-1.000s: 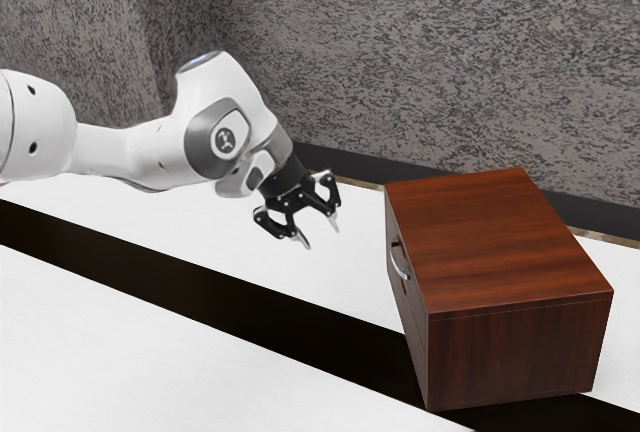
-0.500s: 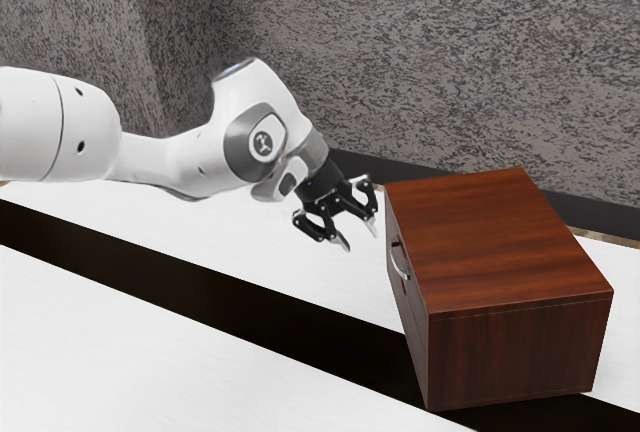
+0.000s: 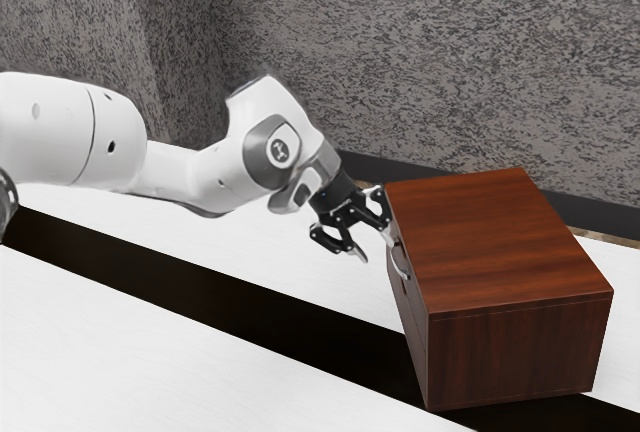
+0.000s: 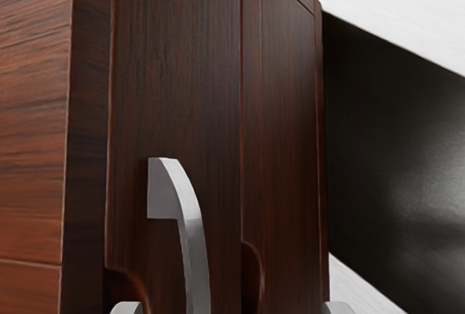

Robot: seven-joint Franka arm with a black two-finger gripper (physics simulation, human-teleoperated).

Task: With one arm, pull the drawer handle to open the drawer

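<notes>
Gaping hand [image 3: 374, 244] just beside the drawer handle [image 3: 401, 264]

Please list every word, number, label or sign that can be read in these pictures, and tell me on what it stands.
There is no readable text.
Joint cap on the arm: a small pale emblem, too small to read as letters.
Box: plain wood grain, no label.
Handle: plain grey, no mark.
Table: no writing.
</notes>
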